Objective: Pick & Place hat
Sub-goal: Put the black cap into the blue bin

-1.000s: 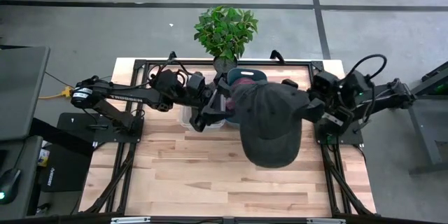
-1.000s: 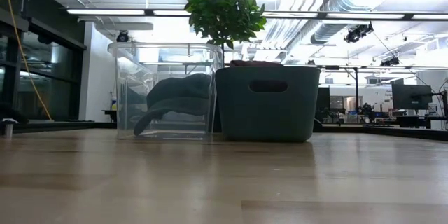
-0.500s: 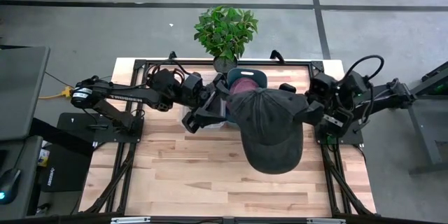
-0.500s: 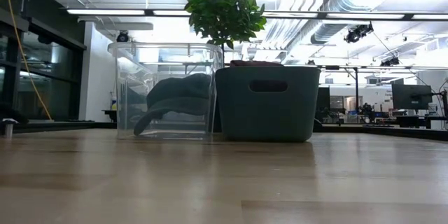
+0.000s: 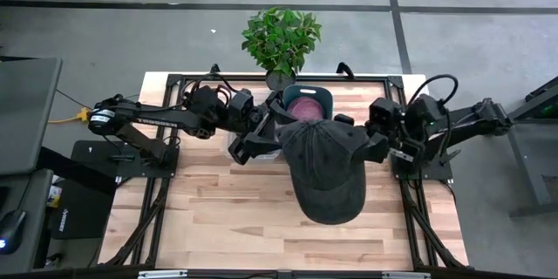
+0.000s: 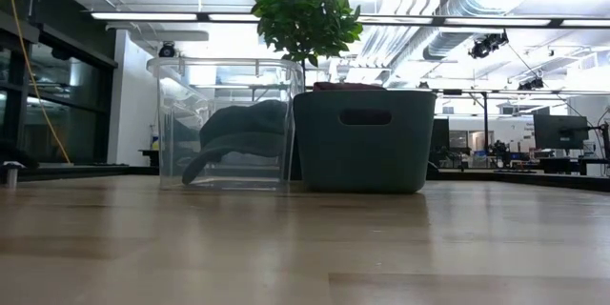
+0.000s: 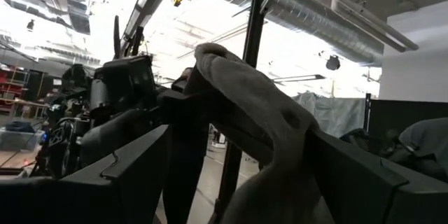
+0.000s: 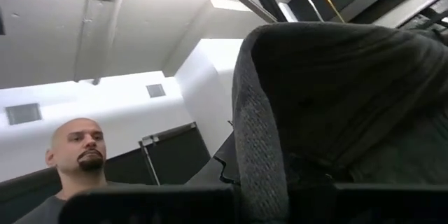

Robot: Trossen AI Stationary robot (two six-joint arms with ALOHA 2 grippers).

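Observation:
A dark grey hat (image 5: 327,170) hangs high over the table's middle, brim toward the near edge. My right gripper (image 5: 377,144) is shut on its right side. My left gripper (image 5: 266,135) stands open at the hat's left edge. In the left wrist view a fold of the hat (image 7: 259,126) rises between the wide-spread fingers. A second dark hat (image 6: 238,138) lies in the clear box (image 6: 224,124). Neither arm shows in the low view. My right gripper pinches the hat's right side edge (image 5: 366,142) between its two fingers, coming from the table's right and slanting upward. A thick fold of the cloth (image 8: 259,147) rises just in front of the fingers. The hat is lifted clear of the table. My left gripper has the hat's left edge (image 7: 280,122) between its spread fingers; whether they touch the cloth I cannot tell.
A teal bin (image 5: 305,102) with something maroon inside stands at the far middle, beside the clear box (image 5: 248,148) under my left arm. A potted plant (image 5: 281,39) stands behind them. A person (image 8: 77,161) shows beyond the table. The near half of the table (image 5: 261,227) is bare wood.
My right gripper has moved toward the table's left and rolled a little, carrying the hat with it. The hat has shifted left and toward the near edge, staying clear of the table, and its left edge now reaches my left gripper.

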